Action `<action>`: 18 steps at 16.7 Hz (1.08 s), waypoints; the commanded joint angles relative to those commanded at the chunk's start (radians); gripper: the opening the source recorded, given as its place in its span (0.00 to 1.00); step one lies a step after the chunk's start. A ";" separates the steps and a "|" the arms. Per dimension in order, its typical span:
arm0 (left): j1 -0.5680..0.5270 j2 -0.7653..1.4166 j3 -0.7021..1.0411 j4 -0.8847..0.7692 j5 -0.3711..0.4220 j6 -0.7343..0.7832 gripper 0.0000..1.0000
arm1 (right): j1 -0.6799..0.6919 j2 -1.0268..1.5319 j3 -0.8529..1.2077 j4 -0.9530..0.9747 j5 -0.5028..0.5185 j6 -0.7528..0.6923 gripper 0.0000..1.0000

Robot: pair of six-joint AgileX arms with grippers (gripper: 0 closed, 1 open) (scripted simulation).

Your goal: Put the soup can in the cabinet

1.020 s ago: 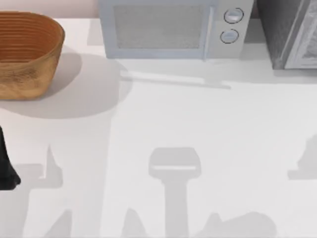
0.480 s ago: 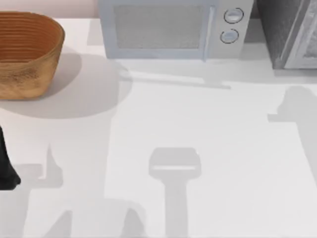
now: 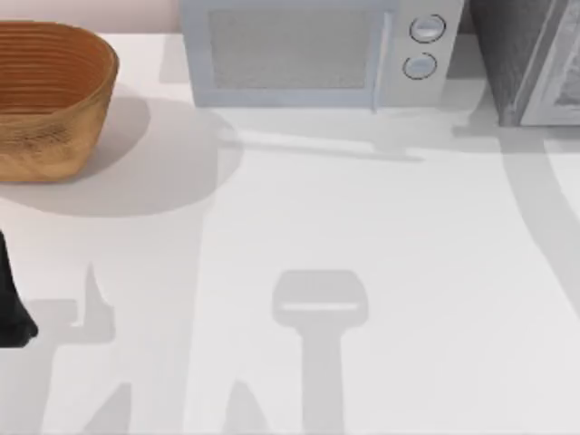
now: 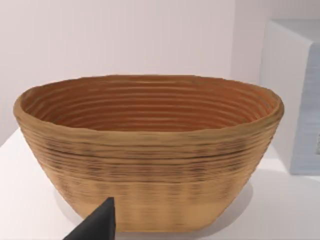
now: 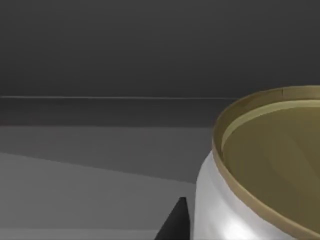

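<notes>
The soup can (image 5: 260, 170), with a dull gold round top and a pale side, sits close up in the right wrist view. My right gripper (image 5: 235, 227) is shut on it, one dark fingertip (image 5: 175, 220) against its side. Behind the can are the dark grey surfaces of the cabinet (image 5: 125, 60). From above, the cabinet (image 3: 521, 54) stands at the table's back right corner, and its paler door (image 3: 562, 82) is swung out. My left gripper (image 3: 13, 313) is parked at the table's left edge, facing the basket.
A woven brown basket (image 3: 50, 95) stands at the back left and looms large in the left wrist view (image 4: 150, 150). A pale grey microwave (image 3: 308, 54) with two round dials sits at the back middle. An arm's shadow (image 3: 544, 208) runs along the table's right side.
The right arm's shadow has swept from the front right of the table up to the cabinet at the back right. The left arm has not moved.
</notes>
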 joint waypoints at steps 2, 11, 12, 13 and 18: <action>0.000 0.000 0.000 0.000 0.000 0.000 1.00 | 0.009 0.068 0.098 -0.019 0.011 0.003 0.00; 0.000 0.000 0.000 0.000 0.000 0.000 1.00 | 0.012 0.115 0.167 -0.031 0.018 0.008 0.00; 0.000 0.000 0.000 0.000 0.000 0.000 1.00 | 0.012 0.125 0.178 -0.034 0.016 0.008 0.00; 0.000 0.000 0.000 0.000 0.000 0.000 1.00 | 0.011 0.145 0.200 -0.040 0.013 0.009 0.00; 0.000 0.000 0.000 0.000 0.000 0.000 1.00 | -0.005 0.347 0.464 -0.109 -0.006 0.009 0.00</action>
